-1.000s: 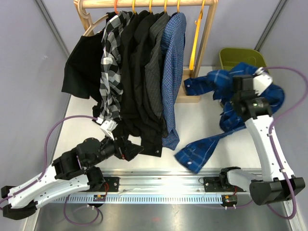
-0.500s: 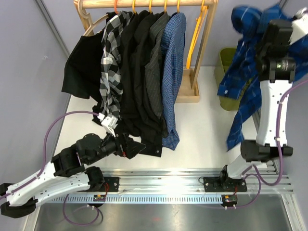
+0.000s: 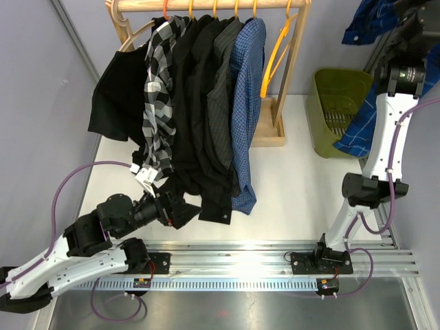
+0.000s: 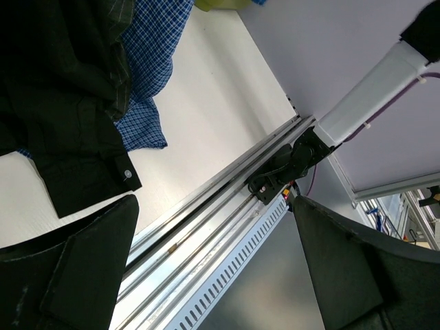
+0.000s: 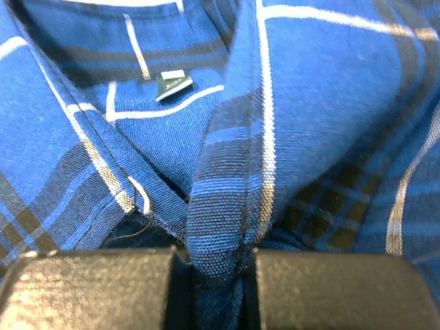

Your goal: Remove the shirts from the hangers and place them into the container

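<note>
The right end effector (image 5: 216,278) is clamped tight on a fold beside the collar of the dark blue plaid shirt (image 5: 330,89), which it holds high at the far right. The tail of that shirt hangs down at the right side of the green basket (image 3: 317,103), which stands on the table (image 3: 295,179). The left end effector (image 4: 210,268) gapes wide with nothing in it, low by the hems of the shirts (image 3: 206,103) hanging on the wooden rack (image 3: 206,5), where one orange hanger (image 3: 275,58) hangs bare

No legible text; small collar tag (image 5: 173,83) on plaid shirt (image 5: 330,89) unreadable
</note>
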